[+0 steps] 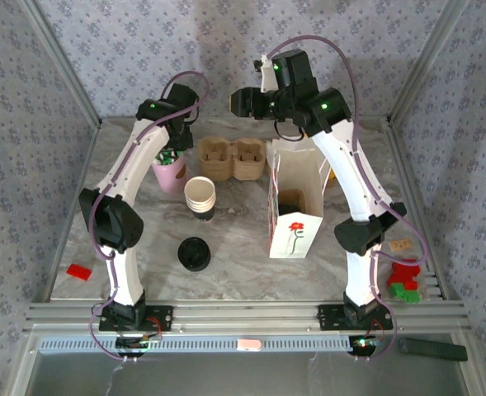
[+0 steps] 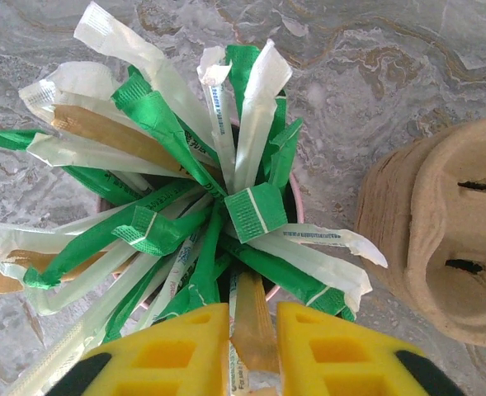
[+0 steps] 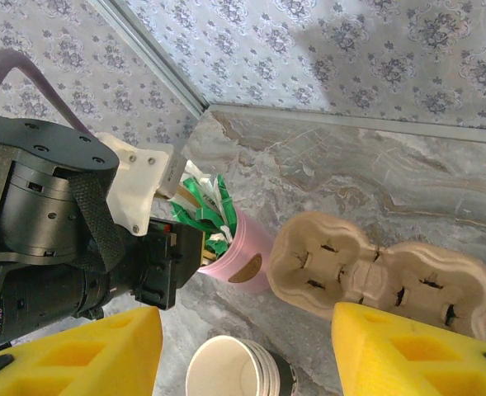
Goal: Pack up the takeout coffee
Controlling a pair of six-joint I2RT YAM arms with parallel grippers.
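Marble-patterned table (image 1: 243,239) enclosed by grey floral wallpaper (image 1: 127,49), with both arm bases at its near edge. Left arm: reaches to the back left, over a pink cup (image 1: 172,175) packed with green, white and brown sachets (image 2: 185,165). In the left wrist view the left gripper (image 2: 252,318) points down into this bundle; its yellow fingers (image 2: 185,346) stand close together, clamped on a single brown sachet (image 2: 255,330) that fills the gap between them. Right arm: raised above the back of the table. The right wrist view shows the right gripper (image 3: 247,330) with its jaws wide apart and nothing between them, looking down on the pink cup and the cardboard cup carriers (image 1: 232,158) just beside it. Centre: a stack of paper cups (image 1: 200,194) stands in front of the carriers, and a loose black lid (image 1: 194,253) lies flat nearer the arm bases. Right of centre: a white paper bag (image 1: 296,235) printed with a red flower stands upright and open. The takeout coffee (image 1: 290,201) sits inside this bag, visible from above as a brown shape between the bag's walls. Table edges: a red block (image 1: 78,271) at near left, red and green blocks (image 1: 405,280) at near right.
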